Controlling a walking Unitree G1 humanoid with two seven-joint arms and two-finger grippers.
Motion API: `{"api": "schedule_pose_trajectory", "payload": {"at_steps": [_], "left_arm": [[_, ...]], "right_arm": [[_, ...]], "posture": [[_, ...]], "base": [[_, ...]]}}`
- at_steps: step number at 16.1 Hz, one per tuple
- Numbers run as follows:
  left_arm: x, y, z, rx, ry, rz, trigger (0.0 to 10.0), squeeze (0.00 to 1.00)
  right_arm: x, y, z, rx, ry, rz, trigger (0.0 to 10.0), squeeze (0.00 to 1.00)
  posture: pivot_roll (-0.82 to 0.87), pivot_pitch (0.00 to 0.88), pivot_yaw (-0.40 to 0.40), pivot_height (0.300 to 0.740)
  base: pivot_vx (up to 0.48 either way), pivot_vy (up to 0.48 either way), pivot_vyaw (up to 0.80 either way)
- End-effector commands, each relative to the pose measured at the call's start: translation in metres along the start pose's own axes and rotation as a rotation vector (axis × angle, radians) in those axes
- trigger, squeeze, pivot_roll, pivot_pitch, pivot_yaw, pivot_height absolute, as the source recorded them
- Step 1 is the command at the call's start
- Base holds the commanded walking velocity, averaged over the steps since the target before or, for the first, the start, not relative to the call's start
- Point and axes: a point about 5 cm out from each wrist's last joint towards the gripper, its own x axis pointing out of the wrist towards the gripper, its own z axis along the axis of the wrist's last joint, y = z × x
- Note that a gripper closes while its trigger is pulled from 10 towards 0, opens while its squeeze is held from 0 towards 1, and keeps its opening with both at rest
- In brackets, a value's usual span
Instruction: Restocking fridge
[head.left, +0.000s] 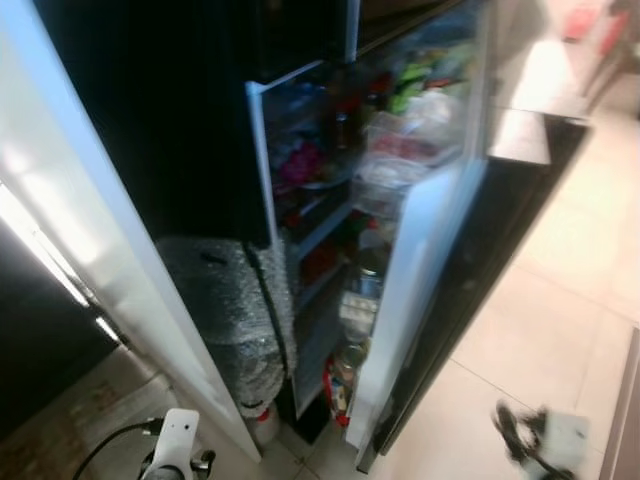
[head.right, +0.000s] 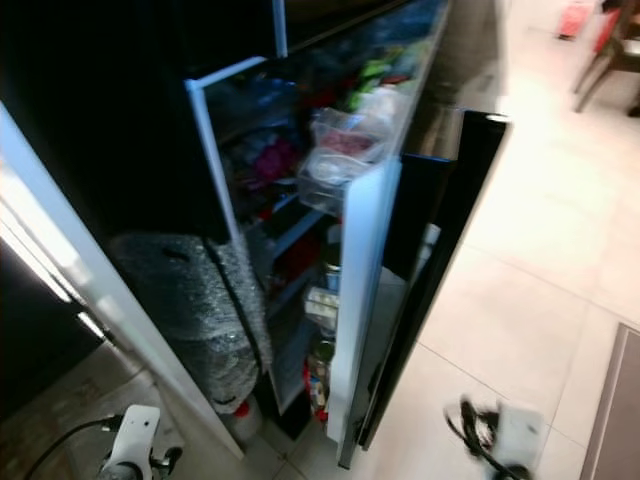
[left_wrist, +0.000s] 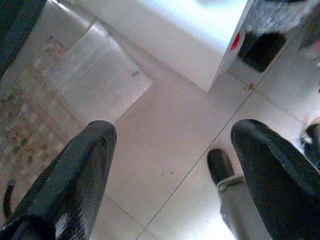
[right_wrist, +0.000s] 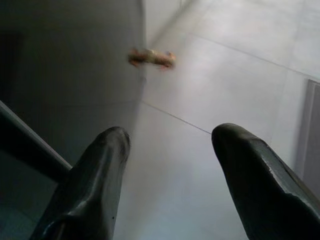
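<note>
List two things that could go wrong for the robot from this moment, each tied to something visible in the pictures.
1. The fridge door stands only partly open, and its racks are crowded; a reaching arm could knock a clear container off.
2. Both grippers, left and right, hang over the floor with jaws open and empty, so nothing is ready to stock while the fridge stands open.
</note>
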Motion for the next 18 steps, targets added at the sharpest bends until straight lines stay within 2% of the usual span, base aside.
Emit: {"api": "schedule_pose_trajectory", "payload": {"at_steps": [1,2,3,4,7,8,10,12,14,16,18], "left_arm": [[-0.001,-0.001,-0.004,0.008,0.013,-0.008,10.0,0.00],[-0.001,0.000,-0.005,0.009,0.015,-0.007,10.0,0.00],[-0.001,0.000,-0.005,0.009,0.015,-0.007,10.0,0.00],[-0.001,0.000,-0.005,0.008,0.015,-0.007,10.0,0.00],[-0.001,0.000,-0.005,0.008,0.012,-0.009,10.0,0.00],[-0.001,0.000,-0.004,0.009,0.012,-0.010,10.0,0.00],[-0.001,0.000,-0.004,0.010,0.013,-0.012,10.0,0.00],[-0.001,0.000,-0.004,0.010,0.012,-0.011,10.0,0.00],[-0.001,0.001,-0.004,0.014,0.011,-0.008,10.0,0.00],[-0.001,0.003,-0.004,0.015,0.009,-0.005,10.0,0.00],[-0.001,0.004,-0.003,0.017,0.005,-0.001,10.0,0.00]], "right_arm": [[0.003,0.001,0.004,-0.002,-0.001,0.005,10.0,0.00],[0.005,-0.001,0.004,-0.023,0.009,-0.034,10.0,0.00],[0.006,-0.003,0.005,0.004,0.005,-0.054,10.0,0.00],[0.006,-0.001,0.006,0.018,-0.006,-0.029,10.0,0.00],[0.002,0.006,0.015,0.068,-0.044,0.162,10.0,0.00],[0.001,0.010,0.017,0.094,-0.038,0.259,10.0,0.00],[-0.005,0.020,0.015,0.047,0.005,0.422,10.0,0.00],[-0.008,0.022,0.021,0.071,0.006,0.491,10.0,0.00],[-0.009,0.028,0.026,0.052,0.003,0.568,10.0,0.00],[-0.007,0.030,0.035,0.051,-0.023,0.580,10.0,0.00],[-0.002,0.040,0.048,0.025,-0.047,0.646,10.0,0.00]], "posture": [[-0.17,0.032,0.005,0.740],[-0.17,0.032,0.004,0.740],[-0.17,0.032,0.004,0.740],[-0.17,0.032,0.004,0.740],[-0.17,0.034,0.005,0.740],[-0.17,0.034,0.005,0.740],[-0.17,0.033,0.006,0.740],[-0.17,0.033,0.006,0.740],[-0.17,0.031,0.009,0.740],[-0.16,0.030,0.011,0.740],[-0.16,0.028,0.013,0.740]], "base": [[0.000,0.000,0.00],[0.000,0.000,0.00],[0.000,0.000,0.00],[0.000,0.000,0.00],[0.000,0.000,0.00],[0.000,0.000,0.00],[0.000,0.000,0.00],[0.000,0.000,0.00],[0.000,0.000,0.00],[0.000,0.000,0.00],[0.000,0.000,0.00]]}}
